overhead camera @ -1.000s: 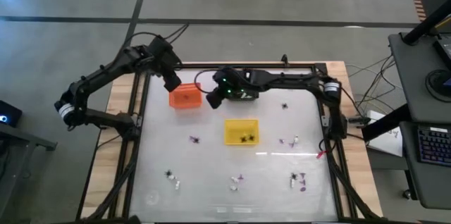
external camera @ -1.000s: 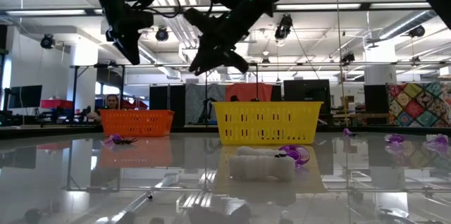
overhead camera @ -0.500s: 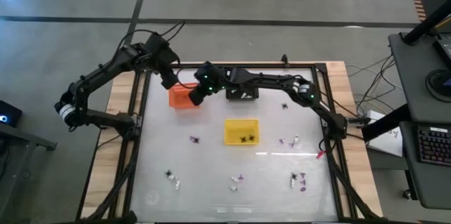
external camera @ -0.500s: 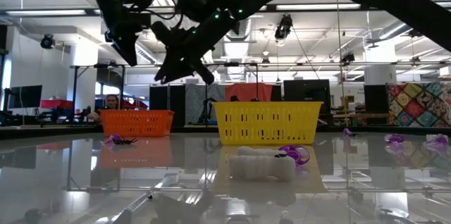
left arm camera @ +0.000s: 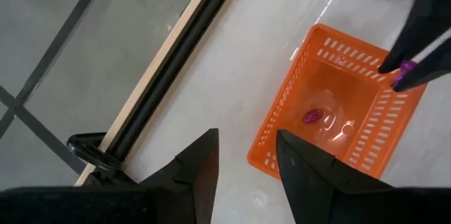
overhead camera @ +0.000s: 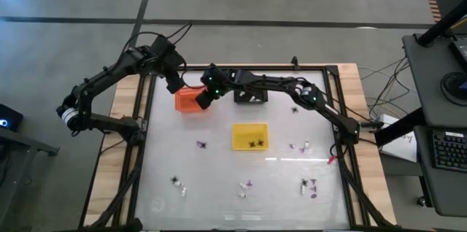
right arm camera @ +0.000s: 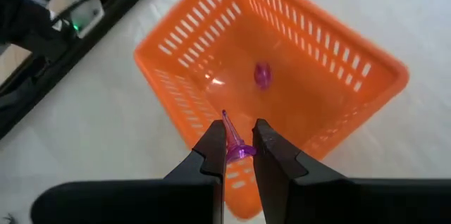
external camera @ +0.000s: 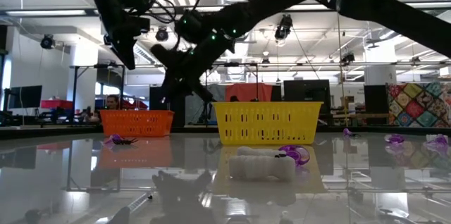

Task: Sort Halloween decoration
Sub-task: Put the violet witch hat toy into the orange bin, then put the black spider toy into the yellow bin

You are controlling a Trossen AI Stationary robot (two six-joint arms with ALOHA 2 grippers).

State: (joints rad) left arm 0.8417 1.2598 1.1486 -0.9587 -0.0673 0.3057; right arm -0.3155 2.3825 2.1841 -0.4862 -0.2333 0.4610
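Note:
My right gripper (right arm camera: 238, 139) hovers over the orange basket (overhead camera: 187, 101), at its right side, shut on a tiny purple piece; it also shows in the left wrist view (left arm camera: 406, 76). One purple piece (right arm camera: 262, 74) lies on the basket's floor. My left gripper (left arm camera: 246, 157) is open and hangs above the table's far left edge, just beyond the basket (left arm camera: 338, 122). More purple, white and black spider-like pieces (overhead camera: 310, 186) lie scattered on the near half of the table. My right gripper pinches the purple piece (right arm camera: 239, 151) between its two fingertips (right arm camera: 211, 146), coming from above and slanting toward the table's left. A thin stem of the piece (right arm camera: 226, 120) sticks out past the fingers. It is lifted clear, above the basket's wall.
A yellow basket (overhead camera: 249, 136) with black spiders stands mid-table, and a black basket (overhead camera: 250, 98) stands under the right arm at the far side. A black frame rail (left arm camera: 162, 76) runs along the table's left edge. People and workshop gear show in the room behind.
My right gripper has swung toward the table's left, from above the gap between the orange and black baskets to above the orange basket, and has come lower, carrying the purple piece.

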